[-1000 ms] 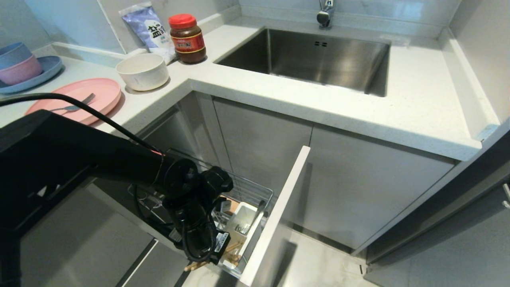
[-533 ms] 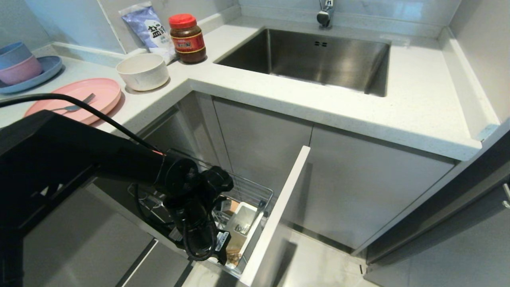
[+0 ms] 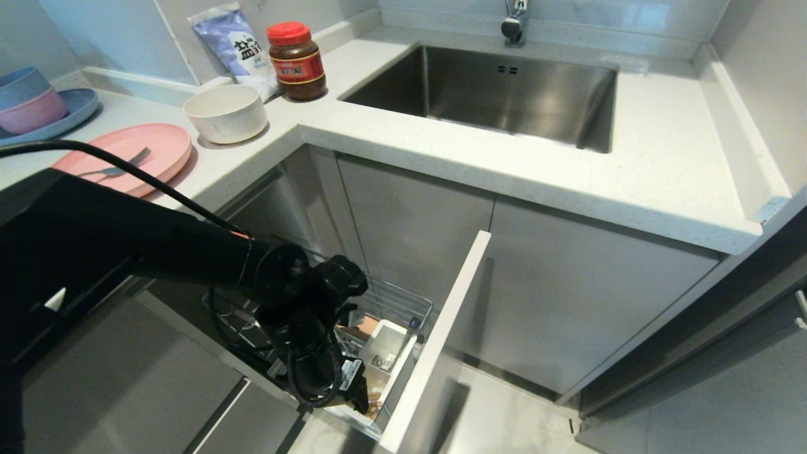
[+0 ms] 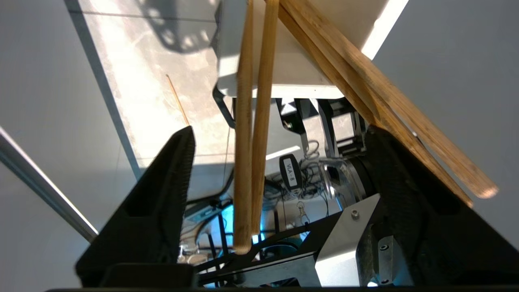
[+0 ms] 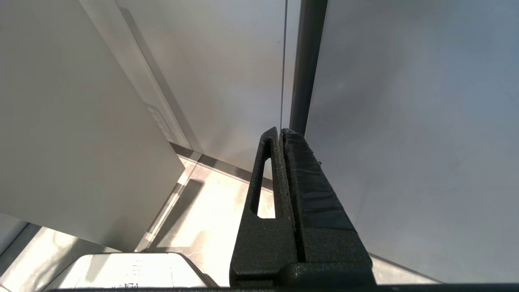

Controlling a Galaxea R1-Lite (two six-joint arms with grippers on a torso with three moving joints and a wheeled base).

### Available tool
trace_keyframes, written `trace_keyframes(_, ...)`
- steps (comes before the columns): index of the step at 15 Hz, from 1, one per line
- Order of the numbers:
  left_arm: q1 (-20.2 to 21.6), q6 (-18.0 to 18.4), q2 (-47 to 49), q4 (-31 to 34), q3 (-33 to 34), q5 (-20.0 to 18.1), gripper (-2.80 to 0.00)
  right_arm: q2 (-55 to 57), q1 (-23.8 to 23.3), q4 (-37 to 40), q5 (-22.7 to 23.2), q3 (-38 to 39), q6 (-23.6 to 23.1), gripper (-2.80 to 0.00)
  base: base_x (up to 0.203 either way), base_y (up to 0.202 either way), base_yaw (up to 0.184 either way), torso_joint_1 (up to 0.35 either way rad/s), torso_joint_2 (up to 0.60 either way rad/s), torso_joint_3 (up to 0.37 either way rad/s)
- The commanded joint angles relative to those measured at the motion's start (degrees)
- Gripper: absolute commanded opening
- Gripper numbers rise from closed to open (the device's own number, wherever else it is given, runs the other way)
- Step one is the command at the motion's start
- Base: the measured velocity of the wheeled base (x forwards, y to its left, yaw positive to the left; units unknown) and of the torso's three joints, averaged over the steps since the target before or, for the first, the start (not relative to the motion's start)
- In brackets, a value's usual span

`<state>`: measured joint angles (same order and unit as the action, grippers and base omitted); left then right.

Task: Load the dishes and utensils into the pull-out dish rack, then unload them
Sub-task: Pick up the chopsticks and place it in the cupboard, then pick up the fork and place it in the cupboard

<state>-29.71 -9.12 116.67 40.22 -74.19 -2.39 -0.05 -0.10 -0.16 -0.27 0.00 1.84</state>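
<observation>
Pale speckled worktop (image 3: 441, 148) in a corner, steel sink (image 3: 504, 94) at twelve o'clock with a tap (image 3: 515, 22). Grey cupboard doors (image 3: 410, 227) below. Shiny light floor (image 3: 504, 422) at six o'clock.

Looked down from head height over the counter (image 3: 391, 135) and sink (image 3: 498, 94) onto the rack (image 3: 403, 309) pulled out below, left arm (image 3: 157, 252) filling the lower left. Sat close behind the spread fingers (image 4: 162, 194) on the left wrist, facing along chopsticks (image 4: 251, 134) toward the white caddy (image 4: 292, 61), also seen small from the head (image 3: 386, 343). Peered past pressed-together fingers (image 5: 292, 194) on the right wrist at cabinet fronts (image 5: 405, 121) and floor (image 5: 211, 202).
</observation>
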Motion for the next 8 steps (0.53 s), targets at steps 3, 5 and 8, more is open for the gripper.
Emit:
trace_keyframes(3,1.0,-0.1,-5.9,0.2,0.0,2.4,0.00,-0.1,0.0,0.0,0.0,0.1,0.0,-2.80,0.000,0.000,0.000,0.000,0.00,0.000)
trace_keyframes(5,1.2,-0.1,-10.6,0.2,0.3,3.1,-2.80,-0.2,0.0,0.0,0.0,0.0,0.0,-2.80,0.000,0.000,0.000,0.000,0.00,0.000)
trace_keyframes(8,0.7,-0.1,-18.3,0.2,1.5,4.9,-2.80,-0.1,0.0,0.0,0.0,0.0,0.0,-2.80,0.000,0.000,0.000,0.000,0.00,0.000)
